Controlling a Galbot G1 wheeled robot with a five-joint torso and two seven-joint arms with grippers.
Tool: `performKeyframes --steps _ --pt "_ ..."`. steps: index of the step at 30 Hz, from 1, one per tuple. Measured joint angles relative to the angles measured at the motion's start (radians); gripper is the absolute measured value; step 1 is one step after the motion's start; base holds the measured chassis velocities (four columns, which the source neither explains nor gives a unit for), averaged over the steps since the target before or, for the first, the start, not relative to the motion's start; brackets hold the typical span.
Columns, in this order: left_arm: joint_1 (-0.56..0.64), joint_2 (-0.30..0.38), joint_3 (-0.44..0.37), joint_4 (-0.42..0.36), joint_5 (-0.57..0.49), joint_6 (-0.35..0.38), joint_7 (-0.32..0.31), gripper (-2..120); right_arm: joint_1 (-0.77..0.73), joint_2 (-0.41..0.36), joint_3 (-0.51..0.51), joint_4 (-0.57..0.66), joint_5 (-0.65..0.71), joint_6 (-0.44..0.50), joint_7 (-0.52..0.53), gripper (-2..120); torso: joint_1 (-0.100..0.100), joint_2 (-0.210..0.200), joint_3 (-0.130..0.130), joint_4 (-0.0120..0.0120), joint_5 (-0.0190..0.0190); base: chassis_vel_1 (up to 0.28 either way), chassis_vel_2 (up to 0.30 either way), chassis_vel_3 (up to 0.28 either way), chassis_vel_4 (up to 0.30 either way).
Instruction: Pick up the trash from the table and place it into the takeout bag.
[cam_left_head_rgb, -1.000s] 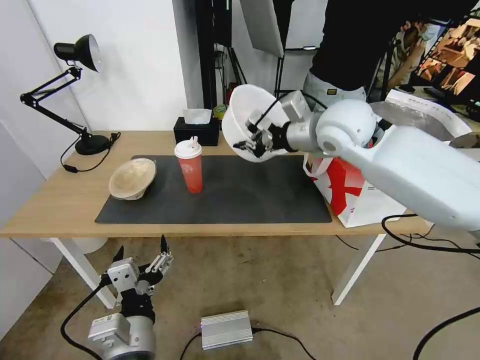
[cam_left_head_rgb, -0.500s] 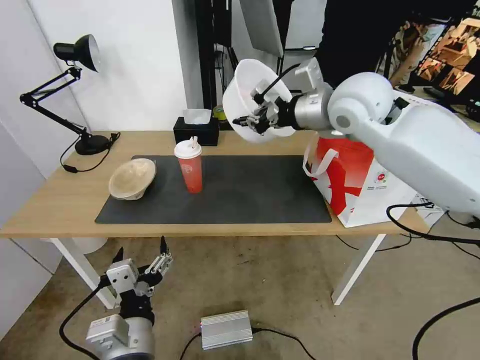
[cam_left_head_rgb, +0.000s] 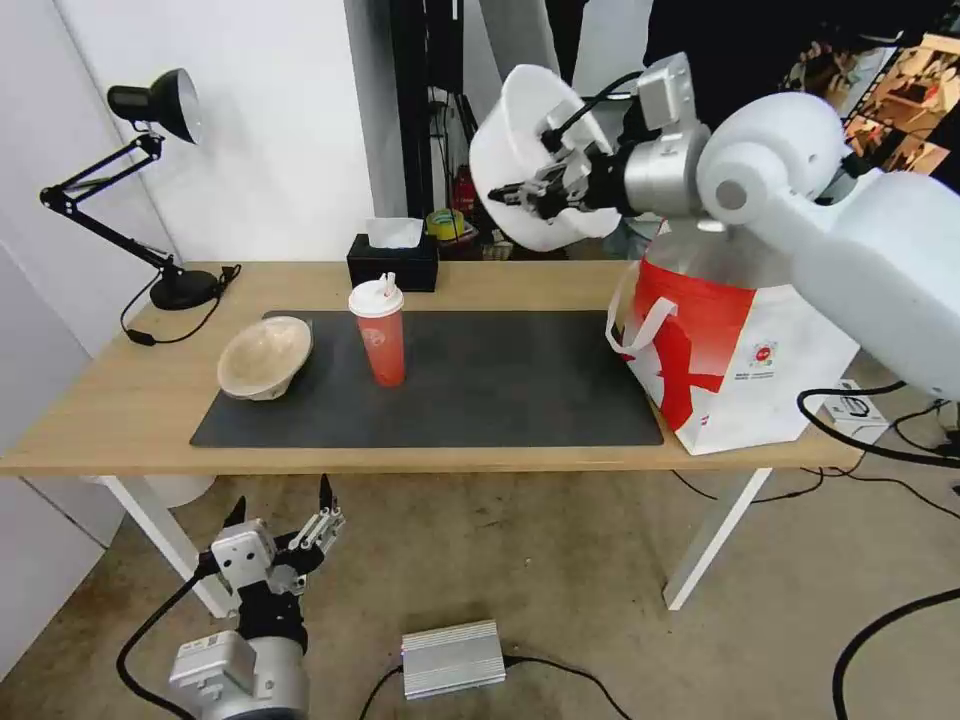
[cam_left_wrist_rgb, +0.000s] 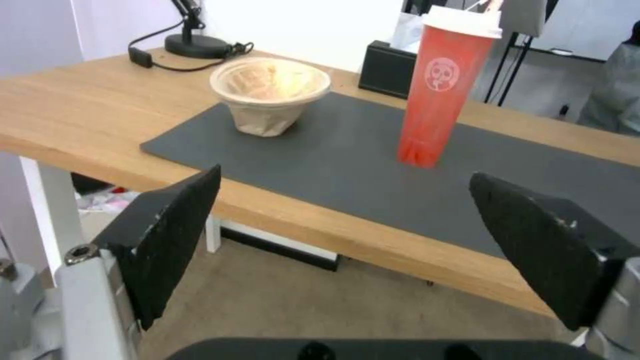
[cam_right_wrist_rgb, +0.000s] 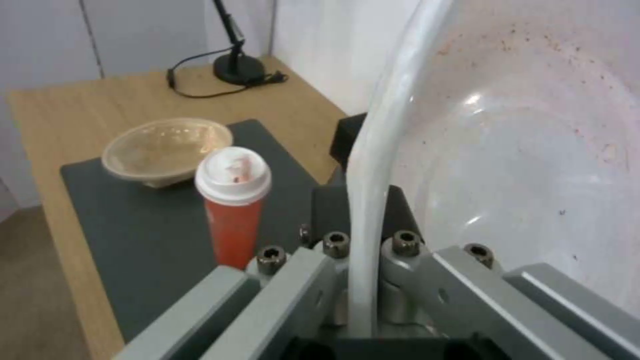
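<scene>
Nearest, low before the table's (cam_left_head_rgb: 130, 420) near edge, left gripper (cam_left_head_rgb: 285, 515) parked, jaws spread wide, holding nothing. On the mat (cam_left_head_rgb: 480, 385), beige pulp bowl (cam_left_head_rgb: 263, 357) at left, red paper cup (cam_left_head_rgb: 379, 334) just right of it, pale round emblem on its side, no legible words. Farther and high, right gripper (cam_left_head_rgb: 540, 190) pinching the rim of the white plastic bowl (cam_left_head_rgb: 520, 160), tipped on edge, up and left of the takeout bag's (cam_left_head_rgb: 730, 350) mouth. Small red logo on the bag, lettering unreadable.
</scene>
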Motion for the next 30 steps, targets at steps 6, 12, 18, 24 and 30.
performKeyframes --steps 6,12,18,24,30 --pt "-0.004 0.001 0.005 -0.001 -0.011 0.001 -0.003 100 -0.027 -0.049 0.041 0.000 0.003 0.000 0.002 0 0.000 0.000 0.000 -0.0001 0.0000 0.000 0.000 0.000 0.000" --pt "-0.002 -0.002 0.007 -0.005 -0.016 0.002 -0.016 100 -0.065 -0.078 0.072 0.007 -0.001 0.000 0.006 0 0.000 0.000 0.000 0.0001 0.0001 0.000 0.000 0.000 0.000" --pt "-0.002 0.004 0.006 -0.006 -0.020 0.003 -0.019 100 -0.130 -0.129 0.134 0.011 -0.003 0.001 0.006 0 0.000 0.000 0.000 -0.0001 0.0000 0.000 0.000 0.000 0.000" --pt "-0.009 0.011 0.015 -0.004 -0.028 0.004 -0.019 100 -0.194 -0.179 0.185 0.017 -0.007 0.002 0.007 0 0.000 0.000 0.000 0.0001 -0.0001 0.000 0.000 0.000 0.000" --pt "-0.020 0.019 0.020 0.004 -0.034 0.006 -0.019 100 -0.272 -0.221 0.242 0.008 -0.018 0.007 0.007 0 0.000 0.000 0.000 0.0000 0.0001 0.000 0.000 0.000 0.000"
